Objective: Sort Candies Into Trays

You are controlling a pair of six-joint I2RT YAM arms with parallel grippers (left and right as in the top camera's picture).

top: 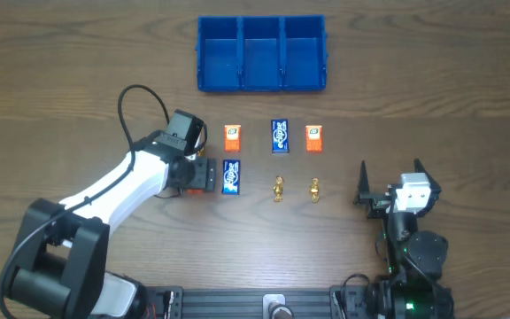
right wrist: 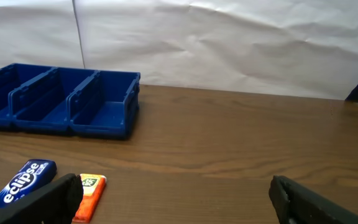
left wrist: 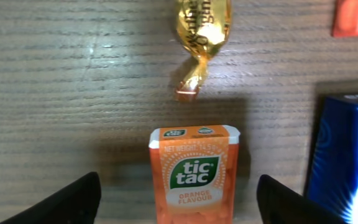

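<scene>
Left wrist view: orange candy box (left wrist: 193,171)

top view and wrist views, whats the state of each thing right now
blue tray: three compartments, all empty
left gripper: open
right gripper: open, empty
orange mint box: flat on table, within the left gripper's opening, not gripped
gold wrapped candy: on table, wrapper twisted shut
blue gum pack: flat on table

A lab test bench is suggested — a wood-grain table (top: 60,71) backed by a white sheet (right wrist: 229,43), a black mounting rail (top: 264,299) at 6 o'clock.
</scene>
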